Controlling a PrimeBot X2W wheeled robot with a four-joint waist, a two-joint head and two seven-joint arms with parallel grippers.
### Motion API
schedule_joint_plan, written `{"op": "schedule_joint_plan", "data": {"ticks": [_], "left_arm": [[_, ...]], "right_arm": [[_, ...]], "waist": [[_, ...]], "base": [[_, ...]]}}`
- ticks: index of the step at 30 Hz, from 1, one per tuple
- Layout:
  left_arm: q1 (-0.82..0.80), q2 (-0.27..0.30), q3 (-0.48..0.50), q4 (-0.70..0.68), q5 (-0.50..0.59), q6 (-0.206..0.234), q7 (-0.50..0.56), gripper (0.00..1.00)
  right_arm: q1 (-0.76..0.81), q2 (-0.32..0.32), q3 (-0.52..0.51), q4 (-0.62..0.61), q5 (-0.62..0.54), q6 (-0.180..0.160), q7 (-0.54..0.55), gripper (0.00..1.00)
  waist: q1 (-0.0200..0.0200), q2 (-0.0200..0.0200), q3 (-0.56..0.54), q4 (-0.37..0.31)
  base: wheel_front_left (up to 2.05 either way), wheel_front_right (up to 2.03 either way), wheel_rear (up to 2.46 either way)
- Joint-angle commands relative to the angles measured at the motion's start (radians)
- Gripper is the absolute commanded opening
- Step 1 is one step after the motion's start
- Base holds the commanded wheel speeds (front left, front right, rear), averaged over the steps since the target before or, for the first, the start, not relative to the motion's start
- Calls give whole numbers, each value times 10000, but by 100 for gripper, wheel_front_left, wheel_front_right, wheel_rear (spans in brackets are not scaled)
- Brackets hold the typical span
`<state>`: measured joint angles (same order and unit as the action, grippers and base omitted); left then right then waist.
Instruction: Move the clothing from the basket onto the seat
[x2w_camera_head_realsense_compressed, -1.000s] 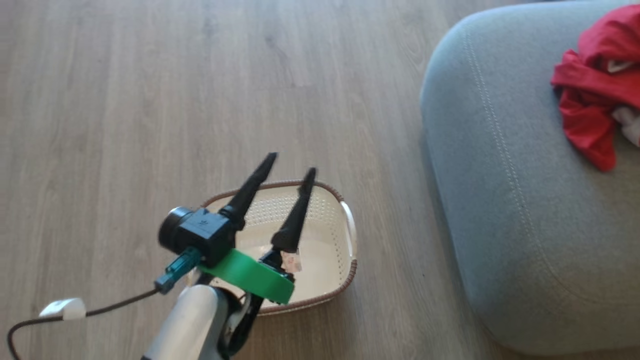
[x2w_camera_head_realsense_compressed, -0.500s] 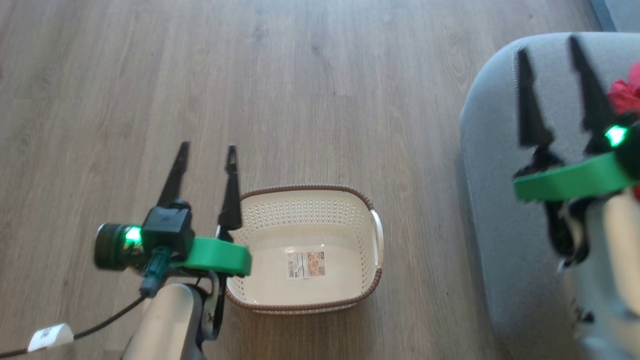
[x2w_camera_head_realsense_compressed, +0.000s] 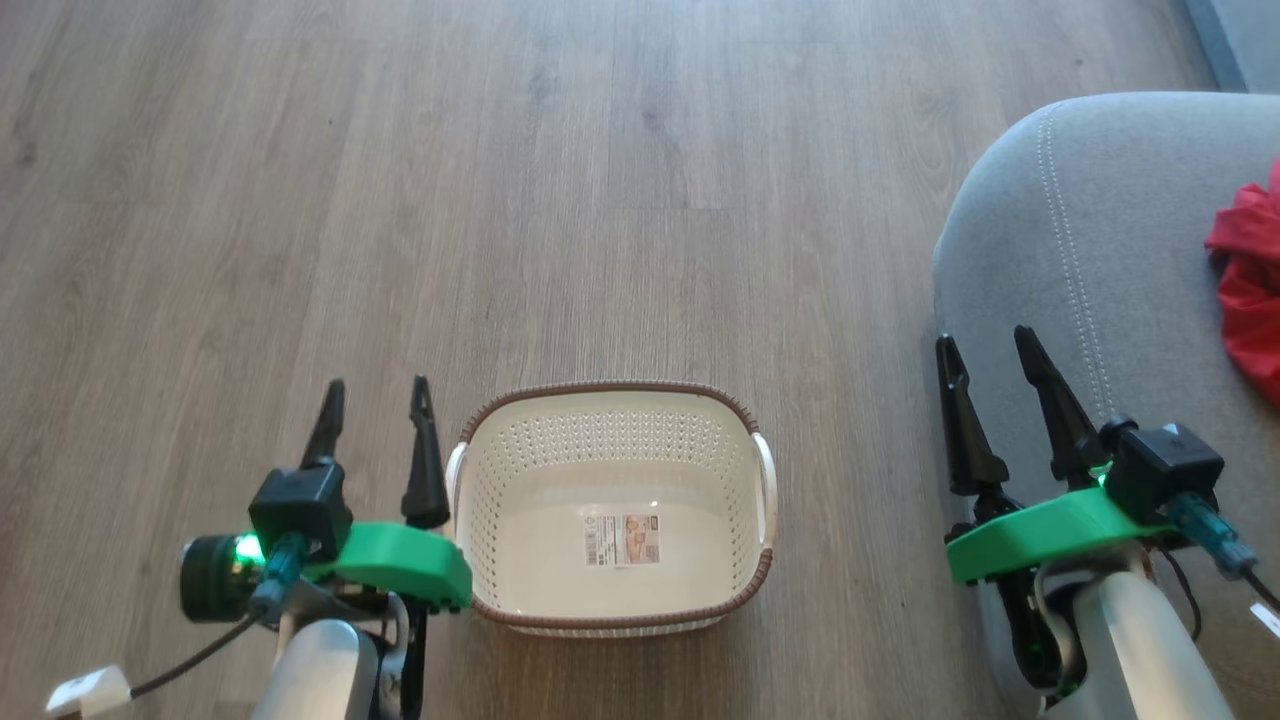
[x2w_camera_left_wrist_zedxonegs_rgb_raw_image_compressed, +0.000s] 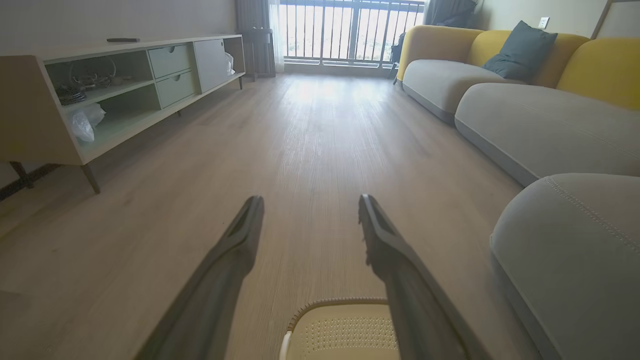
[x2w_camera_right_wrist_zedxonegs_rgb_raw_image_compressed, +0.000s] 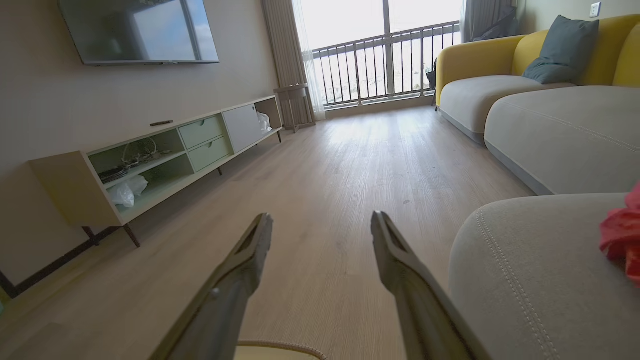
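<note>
Both arms have drawn back to the near edge of the head view. The left gripper (x2w_camera_head_realsense_compressed: 378, 385), which hung over the basket (x2w_camera_head_realsense_compressed: 610, 386) a second ago, now sits just left of it with its two dark fingers spread apart and nothing between them. The head has swung too, so the slide of the wooden floor (x2w_camera_head_realsense_compressed: 600, 150) across the picture is the camera's doing, not the room's.

In the middle the basket stands upright on the floor with only a paper label (x2w_camera_head_realsense_compressed: 623, 540) on its bottom — no fabric is left in it.

To the right, the right gripper (x2w_camera_head_realsense_compressed: 983, 338), which was raised over the seat (x2w_camera_head_realsense_compressed: 1110, 250) half a second ago, is now low at that cushion's near left edge. Its fingers are likewise apart and hold nothing.

At the far right the clothing (x2w_camera_head_realsense_compressed: 1250, 290) lies bunched on the seat, cut off by the picture's edge, so I cannot tell how many garments there are.

Judging by the bare basket and the retracted, empty arms, the move looks finished — or needs only a check that every garment is on the cushion.
</note>
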<state>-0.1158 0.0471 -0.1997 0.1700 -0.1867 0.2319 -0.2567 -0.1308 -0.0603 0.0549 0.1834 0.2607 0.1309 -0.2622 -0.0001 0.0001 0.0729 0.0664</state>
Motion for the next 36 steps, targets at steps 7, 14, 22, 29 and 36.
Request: {"op": "schedule_joint_plan", "data": {"ticks": [7,14,22,29,36], "left_arm": [[-71,32,330,315,16,-774,-51,100],[-46,32,249,144,153,-1186,-51,100],[73,32,280,-297,-196,-1597,-51,100],[114,32,331,-481,-261,-1813,-51,100],[108,32,382,-310,-212,-1830,-51,100]], "right_arm": [[36,93,29,-228,-381,-2,4,100],[43,98,-91,-313,-279,-2,4,100],[67,99,-142,-353,-198,-2,4,100],[34,100,-100,-378,-178,-2,4,100],[-21,100,-40,-348,-155,-2,4,100]], "waist": [[1,-1,81,-125],[1,-1,94,-165],[1,-1,78,-196],[1,-1,127,-157],[1,-1,188,-168]], "base": [[0,0,0],[0,0,0],[0,0,0],[0,0,0],[0,0,0]]}}
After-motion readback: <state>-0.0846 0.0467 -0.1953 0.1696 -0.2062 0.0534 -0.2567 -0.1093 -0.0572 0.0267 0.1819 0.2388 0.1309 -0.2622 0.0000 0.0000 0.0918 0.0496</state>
